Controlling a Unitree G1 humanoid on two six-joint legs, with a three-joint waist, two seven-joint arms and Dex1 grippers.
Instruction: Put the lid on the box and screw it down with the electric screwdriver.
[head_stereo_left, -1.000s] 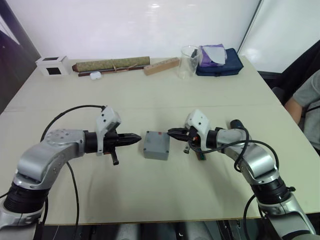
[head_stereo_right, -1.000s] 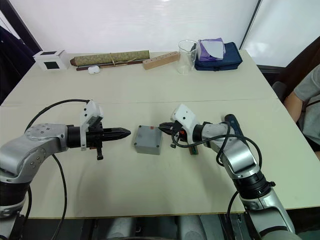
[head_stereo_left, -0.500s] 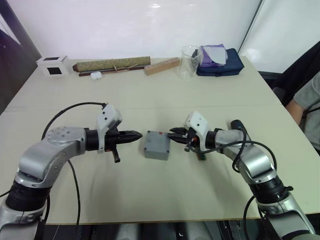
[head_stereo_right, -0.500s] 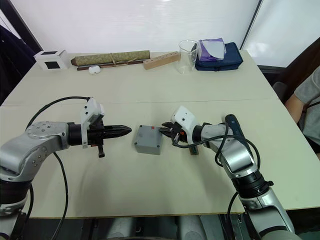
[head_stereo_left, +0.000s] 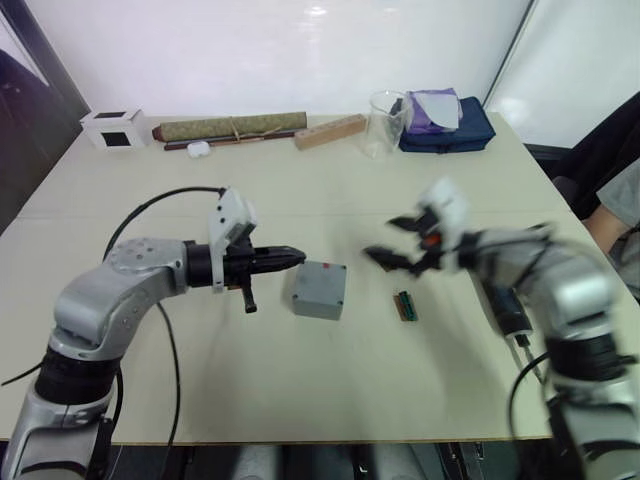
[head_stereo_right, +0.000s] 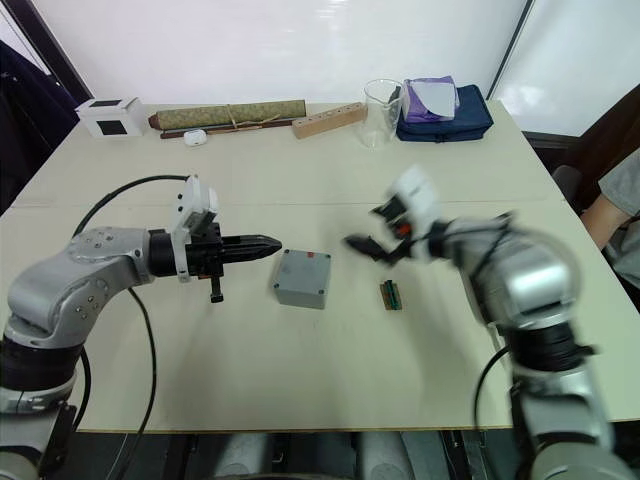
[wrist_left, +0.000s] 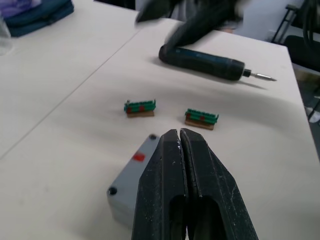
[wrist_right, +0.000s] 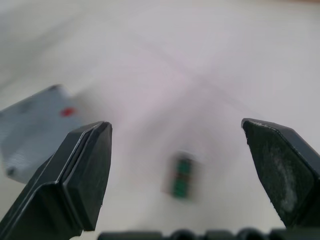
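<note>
Jaws wide apart, your right gripper (head_stereo_right: 375, 240) hangs above the bench (head_stereo_right: 300, 390) between the small grey square metal box (head_stereo_right: 302, 278), lid (wrist_left: 134, 167) already seated on it with the red mark up, and the thick black and dark-blue electric screwdriver (wrist_left: 202, 56). That tool lies on the bench on your right side, its long axis pointing bit-first toward you, so the right arm is nearer. Your left gripper (head_stereo_right: 262, 245) points at the box with jaws pressed together, empty.

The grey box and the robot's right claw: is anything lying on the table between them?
Nearly nothing: bare table separates the box from the right gripper in the right eye view. A small green bit holder lies just below that stretch.
</note>
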